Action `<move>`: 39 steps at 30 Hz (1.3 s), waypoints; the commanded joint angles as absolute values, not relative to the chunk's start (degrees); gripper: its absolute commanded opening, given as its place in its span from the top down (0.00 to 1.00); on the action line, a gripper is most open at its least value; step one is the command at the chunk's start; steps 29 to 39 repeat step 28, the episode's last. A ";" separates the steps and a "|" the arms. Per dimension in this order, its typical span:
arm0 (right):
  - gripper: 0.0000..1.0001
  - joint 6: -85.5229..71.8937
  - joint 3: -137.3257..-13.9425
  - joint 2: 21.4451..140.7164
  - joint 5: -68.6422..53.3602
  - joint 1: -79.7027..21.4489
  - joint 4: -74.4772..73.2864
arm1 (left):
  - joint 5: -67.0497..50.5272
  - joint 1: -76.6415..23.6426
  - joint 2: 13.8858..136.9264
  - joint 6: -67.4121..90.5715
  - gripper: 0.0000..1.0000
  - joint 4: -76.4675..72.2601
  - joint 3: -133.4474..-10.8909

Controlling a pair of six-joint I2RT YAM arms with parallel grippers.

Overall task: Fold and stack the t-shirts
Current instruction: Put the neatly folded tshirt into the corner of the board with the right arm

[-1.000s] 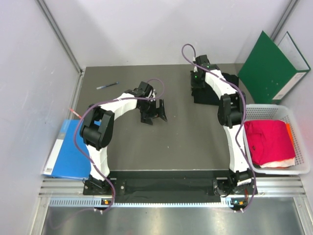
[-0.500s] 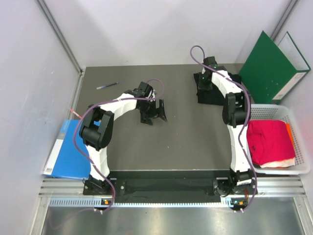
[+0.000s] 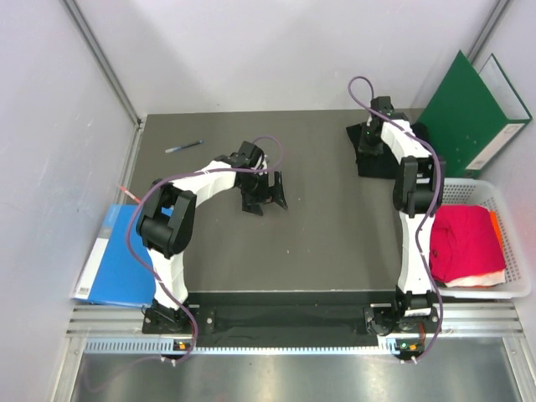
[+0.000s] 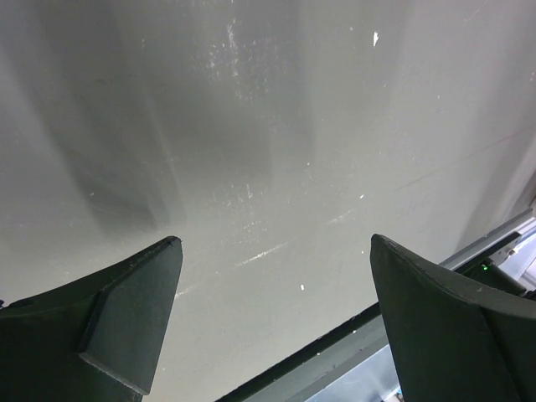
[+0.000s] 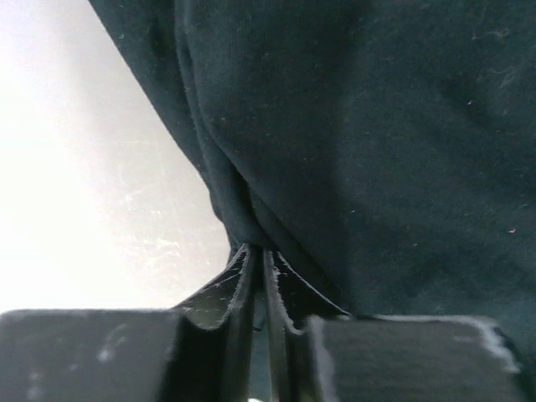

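The black t-shirt (image 3: 387, 158) lies folded at the back right of the table, partly under my right arm. My right gripper (image 3: 368, 144) is shut on the shirt's left edge; in the right wrist view the jaws pinch a fold of the black cloth (image 5: 352, 142) where the gripper (image 5: 258, 249) meets it. The magenta-red t-shirt (image 3: 465, 243) lies folded in the white basket (image 3: 517, 289) at the right, with white and orange cloth at its edges. My left gripper (image 3: 266, 193) is open and empty over the bare table (image 4: 251, 167), its gap (image 4: 276, 243) showing only tabletop.
A green folder (image 3: 461, 113) leans on the back right wall just beyond the black shirt. A blue folder (image 3: 113, 260) lies on the table's front left corner. A pen (image 3: 184, 146) lies at the back left.
My right gripper has dragged the black t-shirt to the right, toward the green folder and basket. The left arm has not moved.
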State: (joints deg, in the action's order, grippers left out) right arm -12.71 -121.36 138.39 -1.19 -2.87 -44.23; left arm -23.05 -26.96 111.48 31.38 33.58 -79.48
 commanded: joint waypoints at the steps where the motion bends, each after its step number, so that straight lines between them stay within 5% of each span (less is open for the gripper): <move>1: 0.84 -10.11 -118.31 132.90 0.36 -1.14 -44.83 | -22.06 -27.25 108.19 30.68 0.02 32.78 -79.63; 9: 0.01 -9.23 -103.67 117.97 -16.16 -3.60 -33.88 | -16.89 -27.16 108.28 28.57 0.02 36.21 -82.17; 15: 0.00 -6.69 -84.42 103.20 -20.74 -8.69 -26.55 | -13.54 -26.90 108.37 26.37 0.02 38.41 -83.76; 24: 0.00 -6.50 -60.84 81.93 -11.70 -15.29 -19.95 | -13.27 -24.70 107.32 24.00 0.02 37.11 -81.40; 39: 0.00 -6.77 -59.24 78.49 -7.13 -15.21 -21.09 | -12.40 -22.68 106.08 23.20 0.02 37.95 -81.03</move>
